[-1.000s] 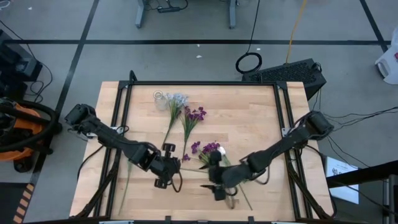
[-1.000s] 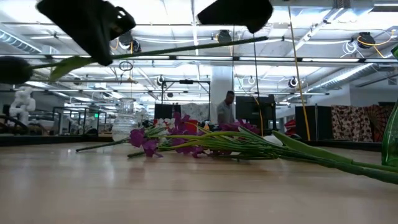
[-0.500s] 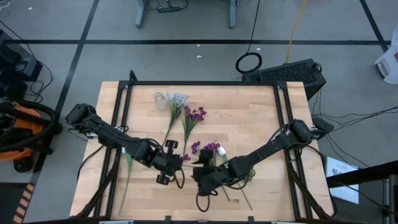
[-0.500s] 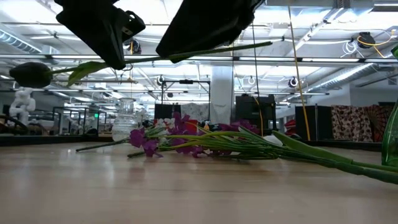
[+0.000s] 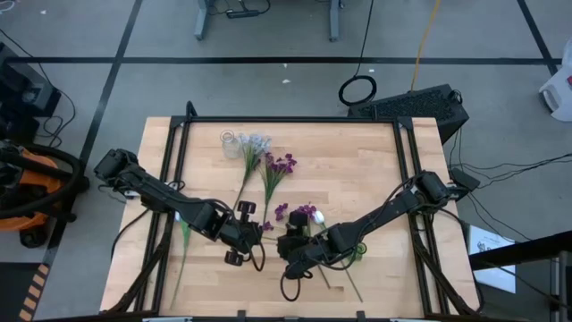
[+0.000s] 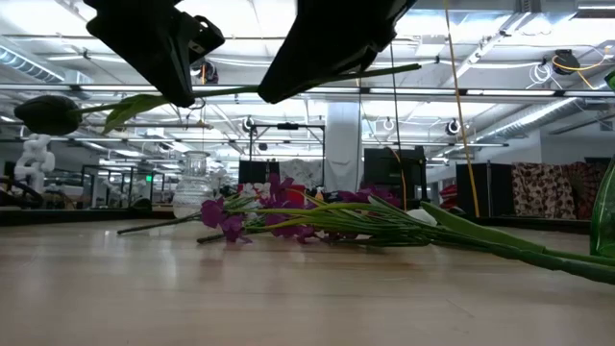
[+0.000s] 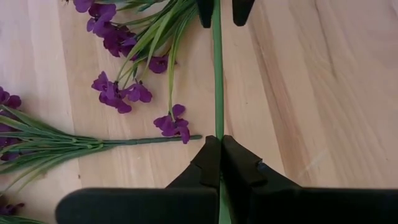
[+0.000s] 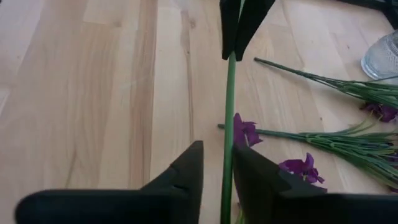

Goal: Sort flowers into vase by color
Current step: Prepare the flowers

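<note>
Handover in mid-air, by the look of it. Left gripper (image 7: 219, 146) has its fingers clamped on a green stem (image 7: 217, 74), held level above the surface (image 5: 357, 161), so the right arm can reach it. Right gripper (image 8: 217, 163) straddles the same stem farther along, fingers narrowed around it with small gaps still showing, not yet pinched. The stem's dark bud (image 6: 46, 114) hangs at its free end in the low view. Purple flowers (image 5: 284, 165) and a pale cluster (image 5: 256, 142) lie on the surface; the glass vase (image 5: 230, 141) stands near the far edge, apart from both grippers.
</note>
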